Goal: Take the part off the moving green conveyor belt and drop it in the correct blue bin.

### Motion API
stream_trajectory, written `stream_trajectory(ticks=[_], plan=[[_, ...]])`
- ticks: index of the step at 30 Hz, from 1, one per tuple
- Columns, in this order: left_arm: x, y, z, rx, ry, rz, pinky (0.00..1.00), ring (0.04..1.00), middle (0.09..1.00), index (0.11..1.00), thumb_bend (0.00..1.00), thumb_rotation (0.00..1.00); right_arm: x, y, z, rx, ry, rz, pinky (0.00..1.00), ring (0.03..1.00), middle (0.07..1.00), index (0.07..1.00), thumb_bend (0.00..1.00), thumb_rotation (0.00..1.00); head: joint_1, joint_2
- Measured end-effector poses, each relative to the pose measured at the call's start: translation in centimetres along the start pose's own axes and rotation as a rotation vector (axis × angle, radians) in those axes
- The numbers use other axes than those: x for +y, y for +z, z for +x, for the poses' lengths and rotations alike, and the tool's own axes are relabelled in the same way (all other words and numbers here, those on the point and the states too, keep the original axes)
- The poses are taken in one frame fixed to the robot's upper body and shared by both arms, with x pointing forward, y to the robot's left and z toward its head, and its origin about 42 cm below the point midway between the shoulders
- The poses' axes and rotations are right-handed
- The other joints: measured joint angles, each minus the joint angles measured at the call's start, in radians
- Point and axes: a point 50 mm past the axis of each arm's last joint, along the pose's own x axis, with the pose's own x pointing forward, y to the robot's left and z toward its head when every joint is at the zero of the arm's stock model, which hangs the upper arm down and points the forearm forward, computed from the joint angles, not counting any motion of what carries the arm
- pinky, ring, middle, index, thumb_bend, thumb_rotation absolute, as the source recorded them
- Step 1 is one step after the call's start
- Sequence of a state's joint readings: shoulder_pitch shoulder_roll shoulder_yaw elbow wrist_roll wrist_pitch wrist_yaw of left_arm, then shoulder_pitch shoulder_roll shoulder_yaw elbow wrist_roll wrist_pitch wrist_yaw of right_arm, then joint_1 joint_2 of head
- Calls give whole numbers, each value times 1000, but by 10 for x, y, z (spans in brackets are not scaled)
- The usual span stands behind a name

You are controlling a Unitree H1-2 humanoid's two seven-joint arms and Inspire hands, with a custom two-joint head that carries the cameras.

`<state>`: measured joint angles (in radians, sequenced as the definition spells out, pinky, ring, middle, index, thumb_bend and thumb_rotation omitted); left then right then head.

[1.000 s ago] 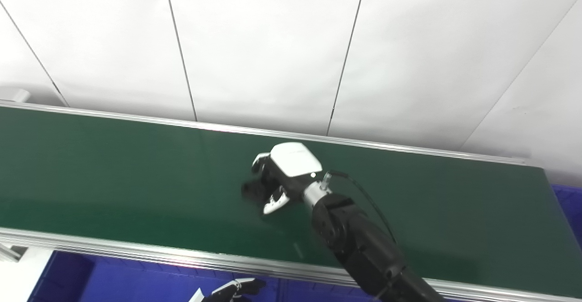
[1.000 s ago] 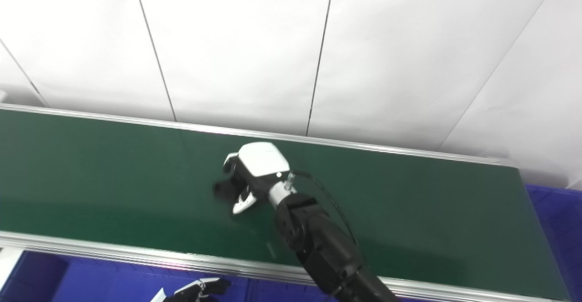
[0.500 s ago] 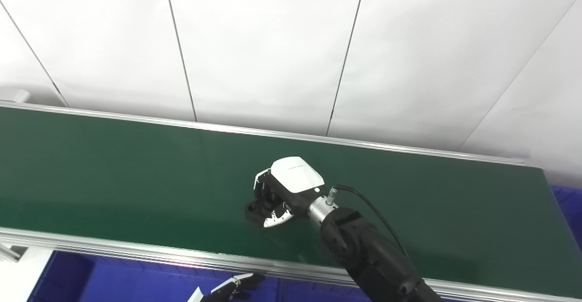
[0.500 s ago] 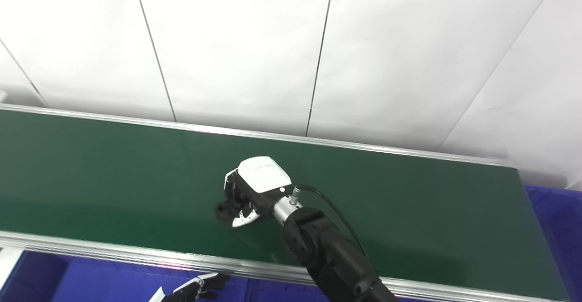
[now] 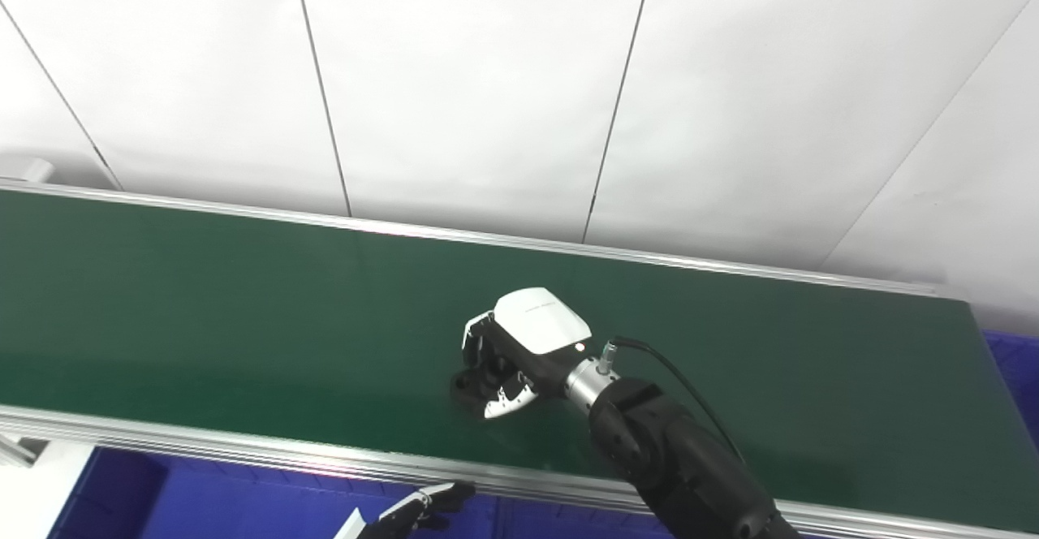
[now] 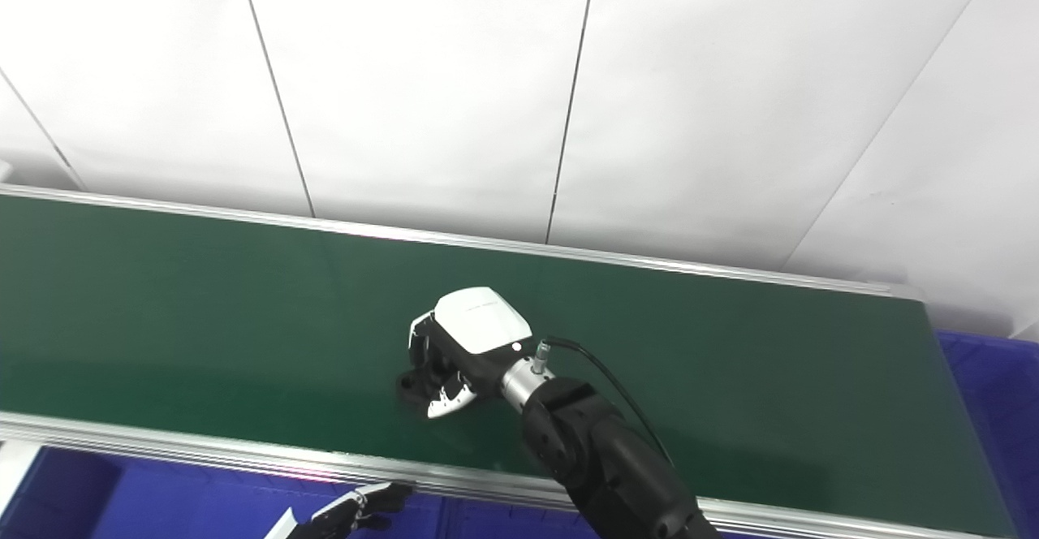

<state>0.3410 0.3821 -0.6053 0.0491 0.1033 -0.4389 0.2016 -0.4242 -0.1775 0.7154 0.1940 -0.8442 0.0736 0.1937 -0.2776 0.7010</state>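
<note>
A small black part (image 5: 464,382) lies on the green conveyor belt (image 5: 203,303), near its front rail. My right hand (image 5: 515,352), white-backed with black fingers, is curled over the part with its fingers closed around it; most of the part is hidden under the hand. In the right eye view the same hand (image 6: 459,348) covers the part (image 6: 408,380). Only the fingertips of my left hand (image 5: 406,515) show at the bottom edge, below the belt, over a blue bin (image 5: 211,502); they look spread.
A silver rail (image 5: 243,456) edges the belt's front and another (image 5: 487,239) its back. A second blue bin (image 5: 1010,360) shows at the right end of the belt. White wall panels stand behind.
My right hand came down and toward the front rail, and its fingers closed around the black part. The hand and part shifted slightly right. The left fingertips barely moved.
</note>
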Motion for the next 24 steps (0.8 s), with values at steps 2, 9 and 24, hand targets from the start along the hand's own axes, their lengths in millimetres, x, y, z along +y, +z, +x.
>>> stream_trajectory(ticks=[2,9,24], plan=[[0,0,0,0,0,0,764,823,853,817,621,501,1,3,-3,-7,16,13,318,383,496,548,511,0,0,0],[-1,0,0,-1,-1,-1,766,823,852,815,612,492,-17,12,-21,10,42,70,287,358,474,561,508,0,-8,14],[0,7,-2,-22,-9,-3,783,833,857,824,615,522,-62,30,-77,63,-46,133,253,379,506,503,513,0,-20,48]])
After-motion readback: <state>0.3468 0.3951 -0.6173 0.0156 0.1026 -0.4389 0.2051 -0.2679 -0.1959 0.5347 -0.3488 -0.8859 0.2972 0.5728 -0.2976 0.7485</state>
